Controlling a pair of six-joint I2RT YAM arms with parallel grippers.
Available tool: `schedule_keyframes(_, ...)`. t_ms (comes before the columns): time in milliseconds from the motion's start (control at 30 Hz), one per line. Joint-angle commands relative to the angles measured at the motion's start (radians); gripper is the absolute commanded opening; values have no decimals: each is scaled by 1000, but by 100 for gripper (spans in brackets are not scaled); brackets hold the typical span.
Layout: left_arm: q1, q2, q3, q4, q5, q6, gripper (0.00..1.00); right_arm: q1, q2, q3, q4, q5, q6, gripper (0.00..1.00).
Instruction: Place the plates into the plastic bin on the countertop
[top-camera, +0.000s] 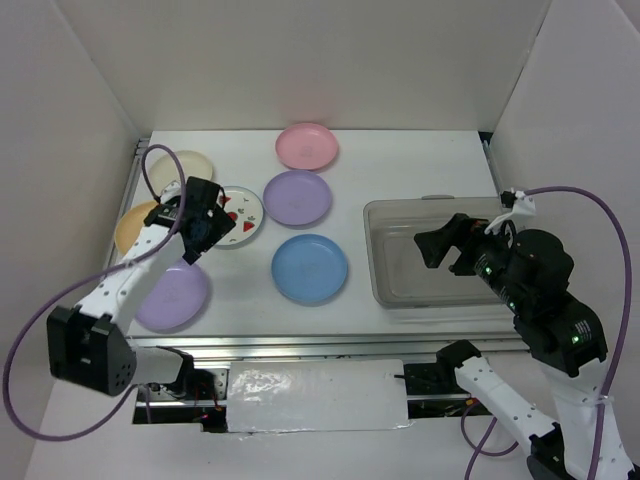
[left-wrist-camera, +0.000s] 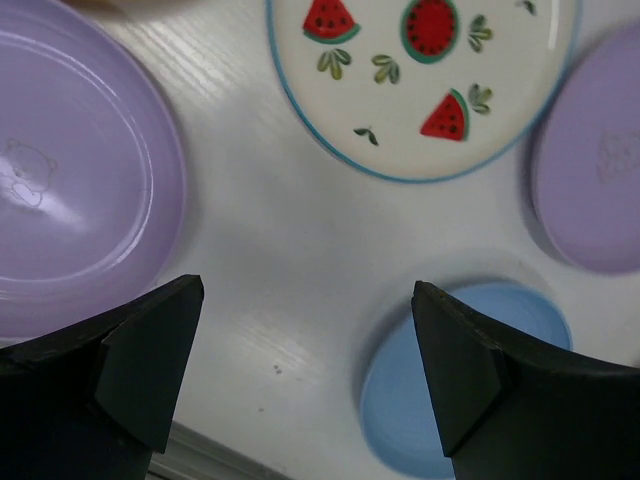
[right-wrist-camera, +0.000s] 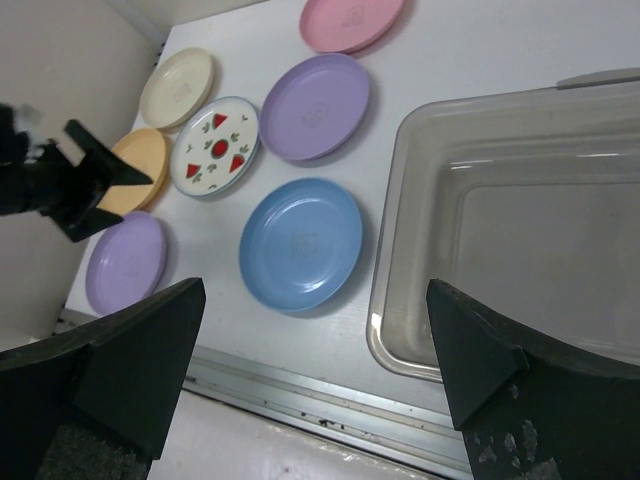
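Gaping left end effector (left-wrist-camera: 310, 340) near watermelon plate (left-wrist-camera: 420, 85)

The plates (right-wrist-camera: 300, 243) look like smooth, glossy plastic; the bin (right-wrist-camera: 420, 200) is cloudy, semi-clear plastic; the countertop (left-wrist-camera: 300, 250) shows a faint grain; its rail (right-wrist-camera: 300, 392) is dull metal.

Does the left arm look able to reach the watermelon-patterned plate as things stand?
Probably yes. The left gripper hovers open close to the watermelon plate, with only bare countertop between them and nothing lying on the plate.
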Motion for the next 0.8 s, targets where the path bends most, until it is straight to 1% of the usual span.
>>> schedule_keyframes(0, 36, 93, 32, 20, -2, -158, 99, -3, -2, -15, 85, -82, 7, 100)
schedule_keyframes(33, 38, 138, 33, 20, -11, -169, 99, -3, 1, -15, 88, -92, 7, 100)
schedule_keyframes(100, 43, 169, 27, 72, -5, -165, 99, -3, 2, -15, 88, -104, 5, 100)
schedule_keyframes(233, 72, 267, 20, 152, 36, -142, 99, -2, -2, -32, 106, -136, 5, 100)
schedule_keyframes(367, 89, 323, -9, 194, 49, -162, 97, 0, -1, -43, 112, -158, 2, 100)
schedule_keyframes(433, 98, 355, -16, 227, 53, -168, 93, 1, -1, -43, 117, -165, 1, 100)
schedule_keyframes(633, 107, 429, -5, 283, 36, -155, 90, 1, 1, -43, 125, -190, 1, 100)
schedule_keyframes(767, 108, 463, 9, 281, 17, -152, 85, 5, 4, -48, 126, -201, -1, 100)
